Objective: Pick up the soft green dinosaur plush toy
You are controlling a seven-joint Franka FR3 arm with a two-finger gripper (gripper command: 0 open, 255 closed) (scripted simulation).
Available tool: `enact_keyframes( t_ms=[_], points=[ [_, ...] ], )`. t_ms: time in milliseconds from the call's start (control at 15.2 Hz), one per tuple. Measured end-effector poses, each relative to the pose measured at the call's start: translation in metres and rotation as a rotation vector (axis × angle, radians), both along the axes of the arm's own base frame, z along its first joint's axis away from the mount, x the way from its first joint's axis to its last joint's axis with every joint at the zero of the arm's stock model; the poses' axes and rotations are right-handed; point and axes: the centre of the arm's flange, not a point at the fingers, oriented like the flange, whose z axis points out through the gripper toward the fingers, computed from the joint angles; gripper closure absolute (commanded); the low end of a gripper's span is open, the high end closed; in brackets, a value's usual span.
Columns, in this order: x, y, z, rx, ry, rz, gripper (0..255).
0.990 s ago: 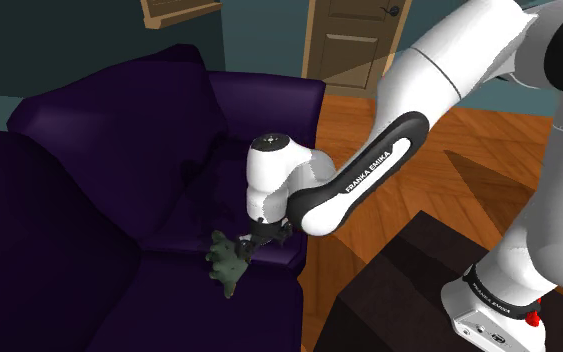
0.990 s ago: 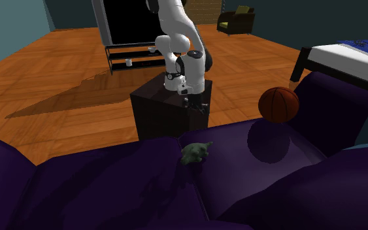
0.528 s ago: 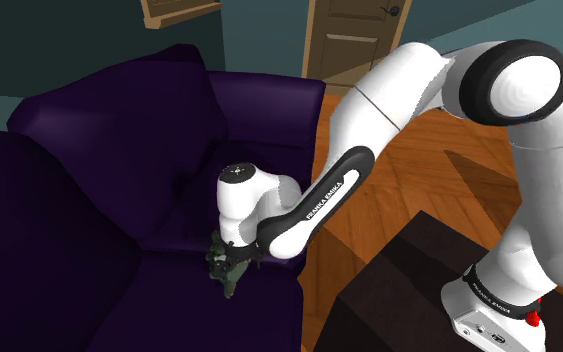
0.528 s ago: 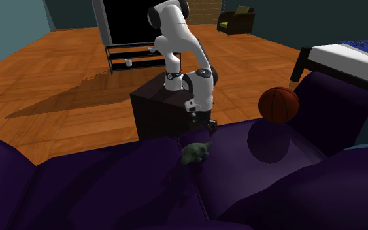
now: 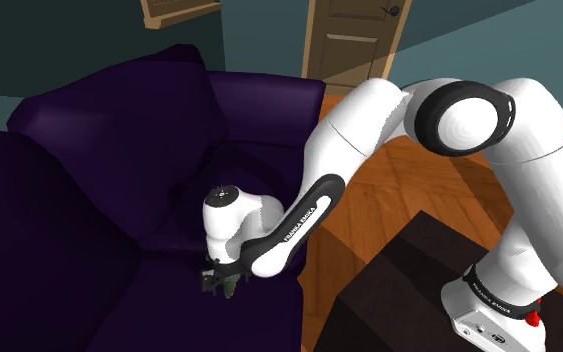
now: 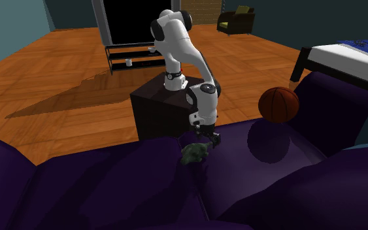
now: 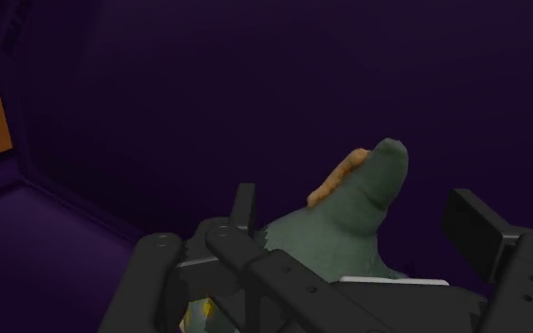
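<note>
gripper lowered over dinosaur plush | grey-green, orange back ridge | fingers apart

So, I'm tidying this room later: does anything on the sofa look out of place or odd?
Two things seem out of place on the purple sofa: a basketball sitting on it, and a green dinosaur toy lying on the seat, with the open gripper straddling it. Nothing looks spilled or damaged.
</note>
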Motion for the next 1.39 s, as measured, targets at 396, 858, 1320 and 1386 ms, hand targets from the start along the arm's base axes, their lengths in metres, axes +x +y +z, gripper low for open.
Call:
enact_keyframes(
  t_ms=[396,858,1320,1386],
  points=[
    [0.000,0.001,-0.019,0.000,0.000,0.000,255],
    [0.000,0.002,-0.020,-0.001,0.001,0.000,255],
    [0.000,0.000,0.007,-0.001,0.000,-0.001,255],
    [0.001,0.000,0.012,-0.001,0.000,-0.001,255]
  ],
)
